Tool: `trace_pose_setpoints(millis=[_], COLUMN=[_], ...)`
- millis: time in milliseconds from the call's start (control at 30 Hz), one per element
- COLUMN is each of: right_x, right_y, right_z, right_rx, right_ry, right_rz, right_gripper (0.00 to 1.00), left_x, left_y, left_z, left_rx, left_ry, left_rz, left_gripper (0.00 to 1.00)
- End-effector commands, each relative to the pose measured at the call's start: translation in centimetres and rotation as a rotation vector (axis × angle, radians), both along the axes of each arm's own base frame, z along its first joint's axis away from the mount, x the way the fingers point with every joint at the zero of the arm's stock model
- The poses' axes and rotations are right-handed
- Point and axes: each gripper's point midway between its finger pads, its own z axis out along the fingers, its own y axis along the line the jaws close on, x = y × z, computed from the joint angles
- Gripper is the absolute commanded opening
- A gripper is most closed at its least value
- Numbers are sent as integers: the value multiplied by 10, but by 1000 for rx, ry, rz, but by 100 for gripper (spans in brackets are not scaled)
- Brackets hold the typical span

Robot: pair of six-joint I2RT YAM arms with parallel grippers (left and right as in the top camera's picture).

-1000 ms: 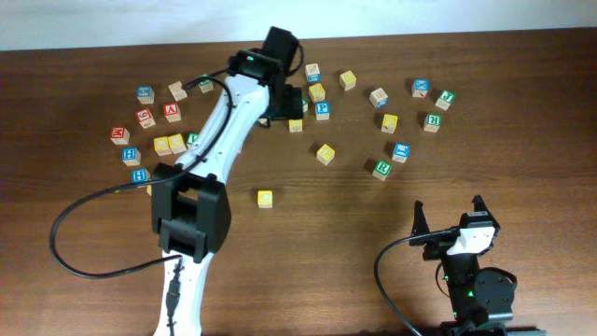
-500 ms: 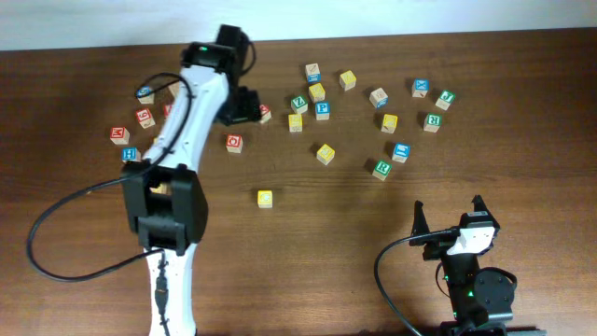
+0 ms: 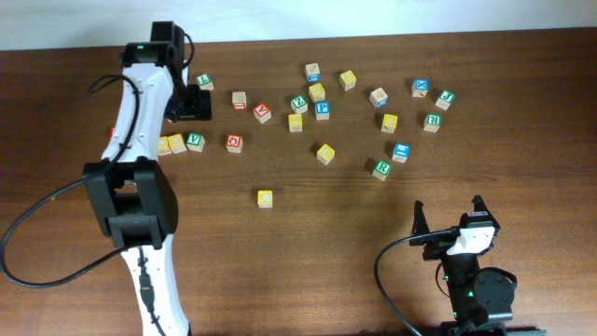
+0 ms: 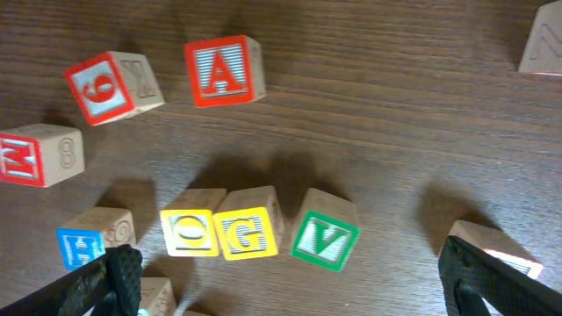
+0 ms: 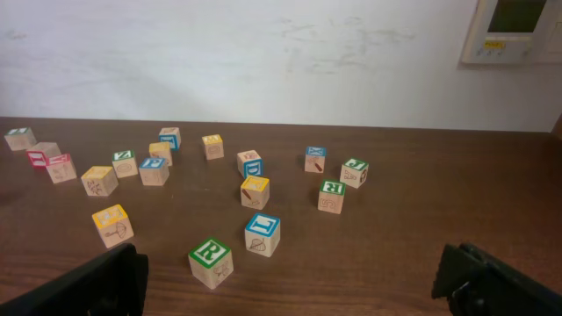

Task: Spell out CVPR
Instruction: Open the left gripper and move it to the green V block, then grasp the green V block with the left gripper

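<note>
My left gripper (image 3: 192, 104) is open and empty, hovering over the left cluster of letter blocks. In the left wrist view its fingers (image 4: 299, 290) straddle a green V block (image 4: 323, 239), which lies beside a yellow G block (image 4: 244, 231) and a yellow O block (image 4: 191, 232). The V block also shows in the overhead view (image 3: 194, 141). A blue P block (image 3: 322, 109) sits at the back middle. A green R block (image 3: 381, 169) lies right of centre and shows in the right wrist view (image 5: 211, 262). My right gripper (image 3: 448, 218) is open and empty at the front right. I cannot pick out a C.
A red A block (image 4: 221, 70), a red 9 block (image 4: 110, 85) and a red M block (image 4: 35, 155) lie beyond the V. A lone yellow block (image 3: 265, 198) sits front of centre. A blue block (image 5: 262, 233) stands next to the R. Several more blocks are scattered along the back.
My left arm has swung left from the back middle to the left cluster, uncovering the blocks it hid. The right arm has not moved.
</note>
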Motion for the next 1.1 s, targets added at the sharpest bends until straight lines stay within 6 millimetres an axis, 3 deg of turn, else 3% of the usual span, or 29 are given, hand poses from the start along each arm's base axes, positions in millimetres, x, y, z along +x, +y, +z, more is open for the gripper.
trace_pose_setpoints(millis=[0, 200, 233, 267, 333, 400, 567, 700, 800, 867, 967, 1067], right_x=[0, 0, 0, 0, 0, 0, 0, 0, 0, 0, 0, 0], right_y=[-3, -3, -3, -3, -3, -3, -3, -3, -3, -3, -3, -3], right_z=[-2, -2, -2, -3, -2, -3, -3, -3, -2, -2, -2, -3], right_rx=[2, 2, 2, 2, 2, 2, 2, 2, 2, 2, 2, 2], right_ry=[4, 4, 4, 5, 4, 5, 5, 5, 4, 4, 4, 5], right_rz=[-16, -16, -16, -16, -16, -16, -16, -16, -16, -16, -16, -16], right_gripper=[98, 98, 98, 98, 98, 98, 98, 98, 98, 98, 98, 98], left_x=[-1, -5, -5, -5, -10, -14, -13, -20, -20, -23, -40, -40], left_y=[-15, -15, -15, -15, -18, -23, -24, -22, -21, -25, -26, -26], left_z=[-6, -8, -10, -13, -28, -43, -50, -71, -75, -77, -92, -95], left_rx=[-120, -117, -117, -117, -129, -154, -156, -152, -144, -168, -181, -180], left_ry=[22, 42, 44, 44, 65, 79, 76, 93, 90, 102, 155, 154], left_rz=[-110, -136, -136, -135, -162, -181, -189, -190, -205, -207, -202, -202], left_gripper=[99, 99, 84, 75, 70, 56, 52, 54, 56, 49, 47, 40])
